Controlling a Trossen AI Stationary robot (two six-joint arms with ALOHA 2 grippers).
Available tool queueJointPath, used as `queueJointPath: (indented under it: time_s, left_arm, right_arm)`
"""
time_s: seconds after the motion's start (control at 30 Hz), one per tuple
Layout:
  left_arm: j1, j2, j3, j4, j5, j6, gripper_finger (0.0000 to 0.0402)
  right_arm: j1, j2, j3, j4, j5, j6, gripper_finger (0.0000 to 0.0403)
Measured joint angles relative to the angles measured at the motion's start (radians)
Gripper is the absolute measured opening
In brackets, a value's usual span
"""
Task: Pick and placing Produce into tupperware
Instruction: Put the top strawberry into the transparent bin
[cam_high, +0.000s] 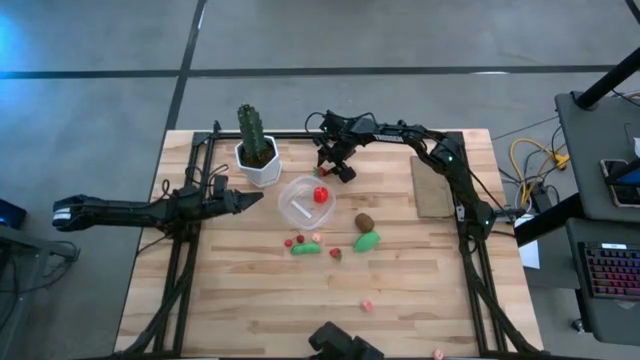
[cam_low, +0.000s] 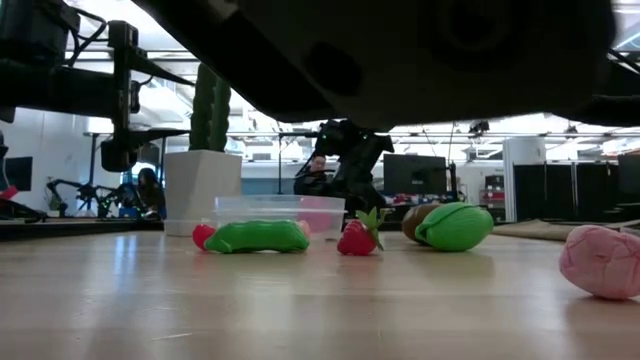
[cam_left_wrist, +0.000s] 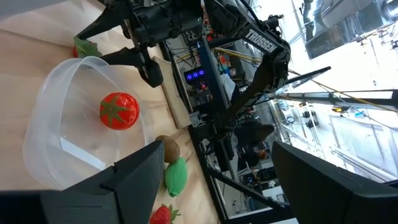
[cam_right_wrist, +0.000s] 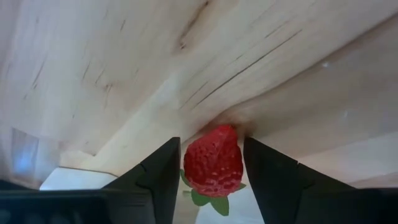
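Note:
The clear tupperware (cam_high: 298, 208) stands near the table's middle with a red tomato (cam_high: 320, 194) inside; both also show in the left wrist view (cam_left_wrist: 118, 111). My right gripper (cam_high: 335, 167) is just beyond the tupperware's far side, shut on a toy strawberry (cam_right_wrist: 213, 163). My left gripper (cam_high: 252, 198) is open and empty, level with the table, just left of the tupperware. On the table lie a brown oval (cam_high: 364, 221), a green piece (cam_high: 366, 241), a green oblong (cam_high: 306, 248), another strawberry (cam_high: 336, 253) and small red bits (cam_high: 293, 240). My right gripper pinches the strawberry's two sides (cam_right_wrist: 189, 163) between its two fingers, with the leafy end toward the wrist. The fingers point down at the table. The strawberry is still down on the wood.
A green cactus in a white pot (cam_high: 258, 150) stands right behind the tupperware's left side, close to both grippers. A brown mat (cam_high: 432, 186) lies at the far right. Pink bits (cam_high: 367, 305) lie toward the near edge, with open wood around them.

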Motion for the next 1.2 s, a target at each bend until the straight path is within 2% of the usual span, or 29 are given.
queueJointPath:
  time_s: [1.2]
  left_arm:
    - [0.002,-0.01,0.0,0.0,-0.007,0.0,0.0283]
  right_arm:
    - [-0.006,-0.002,0.0,0.021,-0.117,0.011,0.0152]
